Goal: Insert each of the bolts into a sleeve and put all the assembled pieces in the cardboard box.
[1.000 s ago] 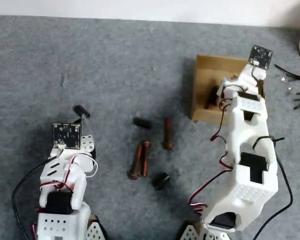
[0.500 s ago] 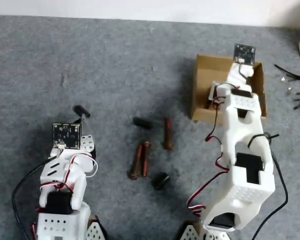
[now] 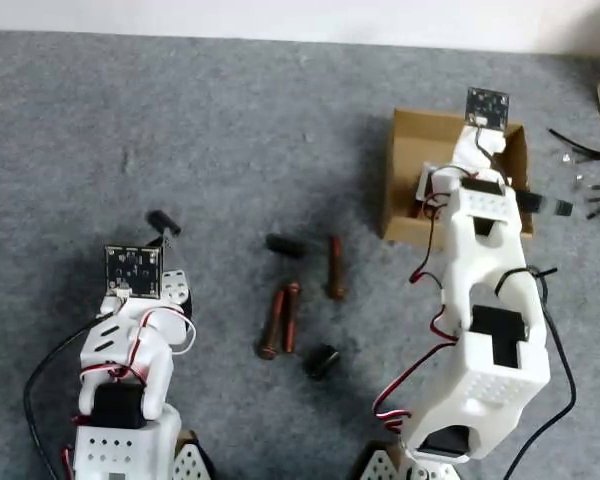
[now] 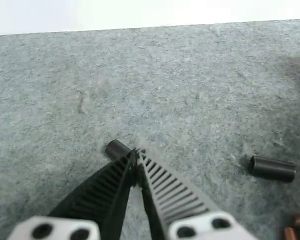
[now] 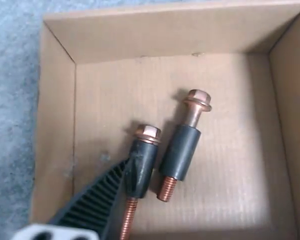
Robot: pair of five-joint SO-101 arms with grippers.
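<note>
We see the grey table [image 3: 230, 120], then the cardboard box [image 5: 165, 35] holding two sleeved bolts [image 5: 182, 145]. Our right gripper [image 3: 488, 197] hangs over it spread open, one finger [image 5: 100, 199] touching a sleeved bolt. Our left gripper [image 4: 138, 159] is clenched empty beside a loose sleeve [image 4: 117, 148]. Three bare bolts [image 3: 336, 266] and two more sleeves [image 3: 284, 245] lie between the arms.

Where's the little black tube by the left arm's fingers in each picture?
High view: the black tube lies on the carpet just ahead of the left arm, left of the middle.
Left wrist view: it peeks out just past the tips of the shut fingers.
Right wrist view: this camera looks into the cardboard box instead.
Shared landmark: the other black tube, lying closer to the bolts.
</note>
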